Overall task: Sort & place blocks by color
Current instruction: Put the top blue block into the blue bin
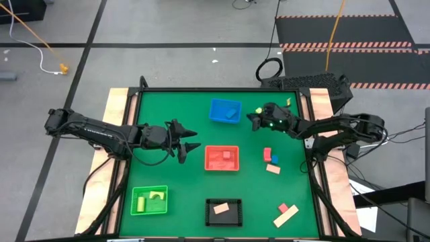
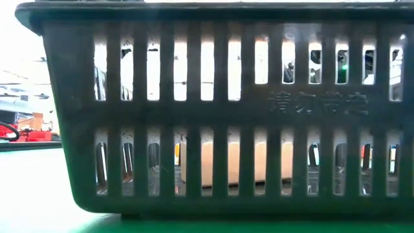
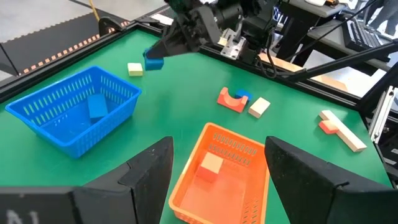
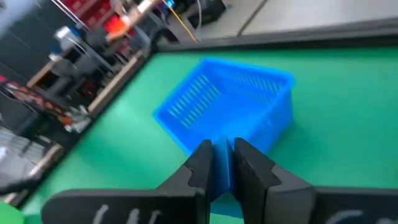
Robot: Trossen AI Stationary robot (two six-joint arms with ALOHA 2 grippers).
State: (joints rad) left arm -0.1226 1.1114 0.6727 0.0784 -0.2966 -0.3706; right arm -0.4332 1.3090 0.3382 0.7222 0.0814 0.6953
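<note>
— Blocks (image 1: 272, 161) lay where?

— Some loose on the green table (image 1: 175, 107) right of the red bin (image 1: 222, 158), and a tan bar (image 1: 286, 216) with a pink piece near the front right corner. One blue block (image 3: 153, 62) was pinched between the right gripper's (image 4: 222, 163) fingers, just beside the blue bin (image 1: 225, 111).

— And the left gripper (image 1: 191, 140)?

— It hung left of the red bin, jaws wide apart, holding nothing. The green bin (image 1: 149, 200) and black bin (image 1: 224, 212) each held pieces.
</note>
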